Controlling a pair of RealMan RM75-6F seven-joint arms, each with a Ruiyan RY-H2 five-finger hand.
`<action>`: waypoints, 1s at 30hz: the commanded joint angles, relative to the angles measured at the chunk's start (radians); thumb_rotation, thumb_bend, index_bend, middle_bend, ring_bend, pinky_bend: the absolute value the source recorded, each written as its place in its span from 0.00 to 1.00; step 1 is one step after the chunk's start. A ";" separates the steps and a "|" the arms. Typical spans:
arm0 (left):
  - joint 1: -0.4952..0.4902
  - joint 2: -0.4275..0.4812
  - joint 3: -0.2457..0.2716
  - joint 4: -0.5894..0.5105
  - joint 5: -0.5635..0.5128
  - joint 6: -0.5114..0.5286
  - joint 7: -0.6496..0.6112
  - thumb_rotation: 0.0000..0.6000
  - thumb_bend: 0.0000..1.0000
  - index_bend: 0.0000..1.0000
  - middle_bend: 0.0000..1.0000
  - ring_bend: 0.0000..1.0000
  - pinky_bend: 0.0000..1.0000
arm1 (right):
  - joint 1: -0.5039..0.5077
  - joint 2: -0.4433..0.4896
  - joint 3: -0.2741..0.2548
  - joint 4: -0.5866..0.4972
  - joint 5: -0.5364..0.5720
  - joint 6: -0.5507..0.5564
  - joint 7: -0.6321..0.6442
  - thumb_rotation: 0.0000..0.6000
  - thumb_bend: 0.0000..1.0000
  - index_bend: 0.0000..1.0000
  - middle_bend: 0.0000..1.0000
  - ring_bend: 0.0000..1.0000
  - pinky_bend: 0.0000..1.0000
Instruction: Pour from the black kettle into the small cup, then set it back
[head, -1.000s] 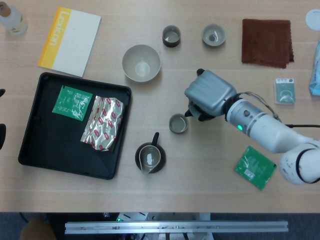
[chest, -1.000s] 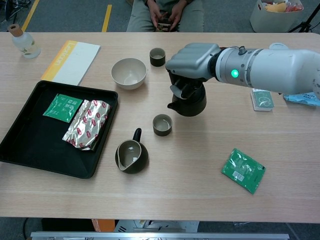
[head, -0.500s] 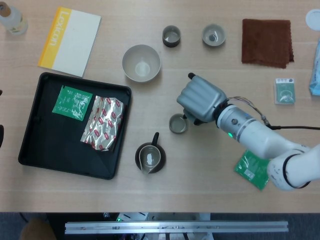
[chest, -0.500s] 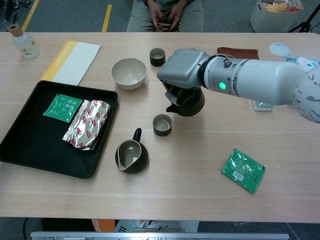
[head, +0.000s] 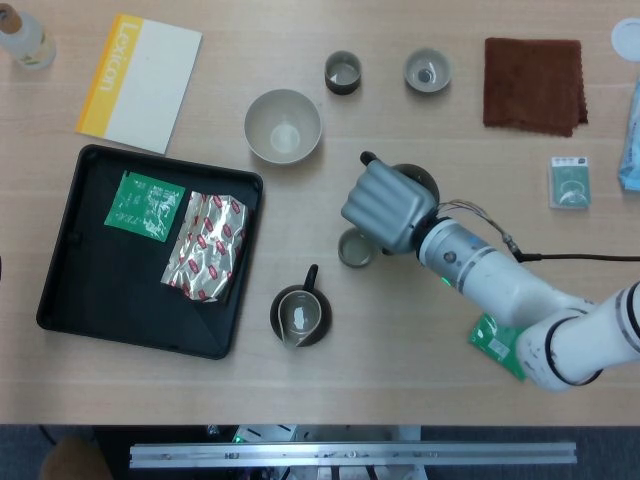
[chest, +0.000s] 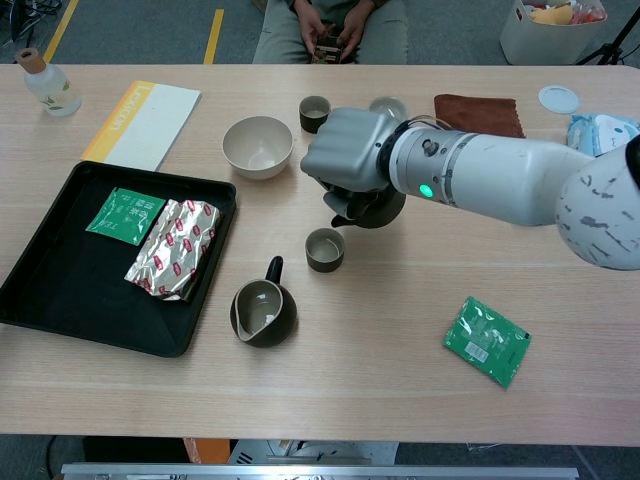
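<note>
My right hand (head: 385, 205) grips the black kettle (head: 417, 178), which is mostly hidden under it in the head view. The chest view shows the right hand (chest: 350, 160) holding the black kettle (chest: 375, 208) tilted, its spout pointing down to the left just above the small cup (chest: 325, 249). The small cup (head: 355, 247) stands upright on the table, right beside the hand's lower edge. No stream of liquid shows. My left hand appears in neither view.
A dark pitcher (head: 300, 315) with a handle stands left of and nearer than the cup. A pale bowl (head: 283, 127), two small cups (head: 343, 72) (head: 427, 71) and a brown cloth (head: 533, 84) lie behind. A black tray (head: 80, 290) sits left, a green packet (head: 505, 345) right.
My right hand has carried the kettle left toward the small cup and tipped it further, so the spout now hangs over the cup's far rim.
</note>
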 joint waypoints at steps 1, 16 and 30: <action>0.001 -0.002 0.001 0.002 0.001 0.002 -0.002 1.00 0.43 0.15 0.24 0.19 0.17 | 0.007 -0.015 -0.006 0.000 0.004 0.010 -0.026 0.78 0.60 0.85 0.82 0.82 0.24; 0.002 -0.005 0.001 0.008 0.006 0.003 0.004 1.00 0.43 0.15 0.24 0.19 0.17 | 0.024 -0.063 -0.015 0.011 0.027 0.052 -0.125 0.78 0.60 0.85 0.82 0.82 0.24; 0.003 -0.006 0.001 0.010 0.009 0.006 0.003 1.00 0.43 0.15 0.24 0.19 0.17 | 0.034 -0.086 -0.013 0.012 0.050 0.079 -0.190 0.78 0.59 0.85 0.82 0.82 0.24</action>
